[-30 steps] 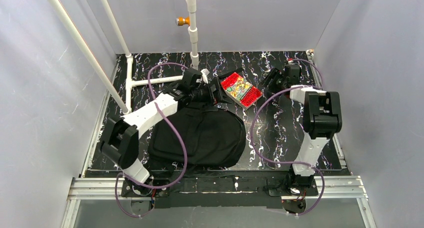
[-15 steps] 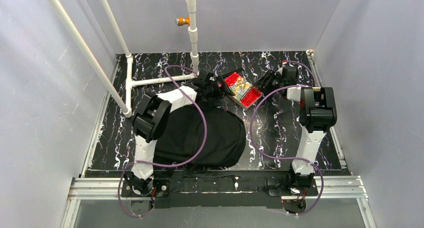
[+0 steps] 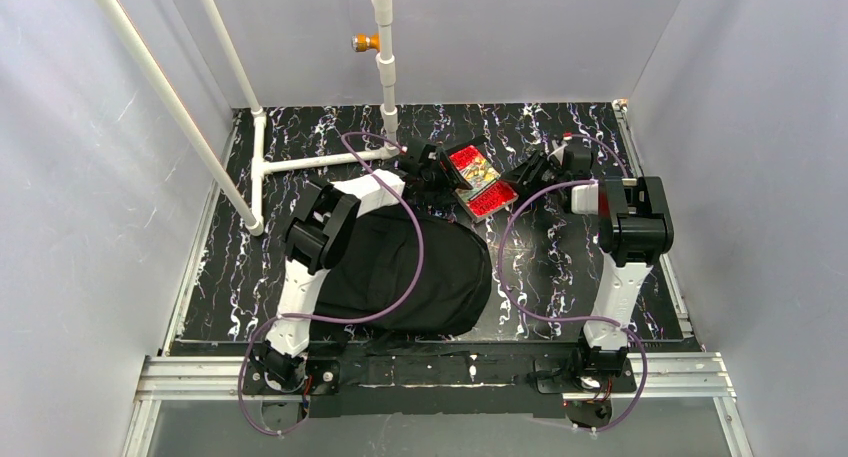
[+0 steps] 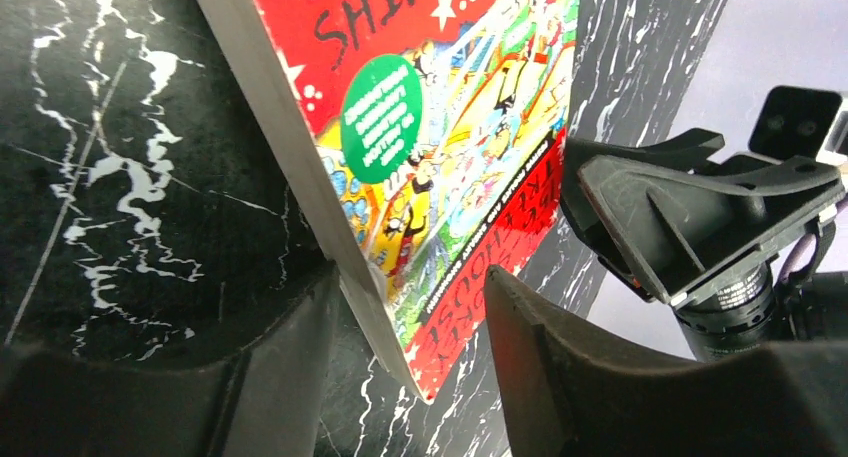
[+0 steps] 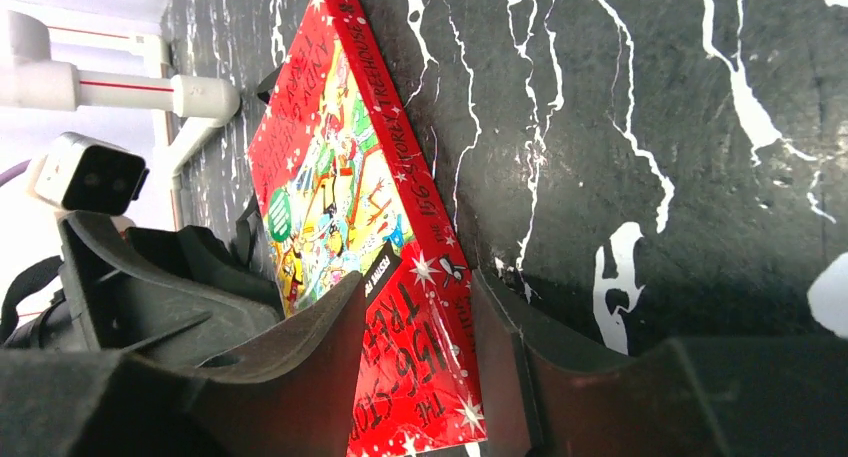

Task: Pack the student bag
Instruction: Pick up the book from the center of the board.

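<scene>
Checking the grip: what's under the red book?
Marbled table, with one finger of the left gripper and one of the right gripper beside the book's edges. The red book hides its own underside.

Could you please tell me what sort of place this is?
Probably a lab robot cell: plain grey panel walls box in a black marbled table, with an aluminium rail at its near edge and a white pipe frame.
</scene>
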You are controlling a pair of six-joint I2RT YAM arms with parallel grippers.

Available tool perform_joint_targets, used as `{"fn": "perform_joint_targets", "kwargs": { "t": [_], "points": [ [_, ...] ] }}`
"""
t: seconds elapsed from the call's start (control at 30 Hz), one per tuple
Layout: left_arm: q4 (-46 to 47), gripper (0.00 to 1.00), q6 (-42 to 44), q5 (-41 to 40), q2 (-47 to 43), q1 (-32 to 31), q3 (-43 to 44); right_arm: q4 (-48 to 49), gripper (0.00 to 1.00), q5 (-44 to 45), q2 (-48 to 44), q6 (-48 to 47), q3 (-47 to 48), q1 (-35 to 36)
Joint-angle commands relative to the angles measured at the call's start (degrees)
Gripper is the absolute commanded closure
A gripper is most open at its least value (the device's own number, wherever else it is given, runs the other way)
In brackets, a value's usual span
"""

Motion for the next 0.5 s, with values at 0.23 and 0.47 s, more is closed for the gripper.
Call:
{"fn": "perform_joint_targets", "kwargs": {
  "t": [0.23,0.47],
  "points": [
    [0.0,0.81,1.1,2.8,-0.8,-0.2,1.7,8.7,0.48,-6.0,-3.8,10.6,-8.9,1.0],
    [10.5,1.0,-15.4,6.8,-6.4,1.4,-3.6,-4.6,0.35,-1.1,-12.3,1.8,-13.2,-2.8]
  ]
}}
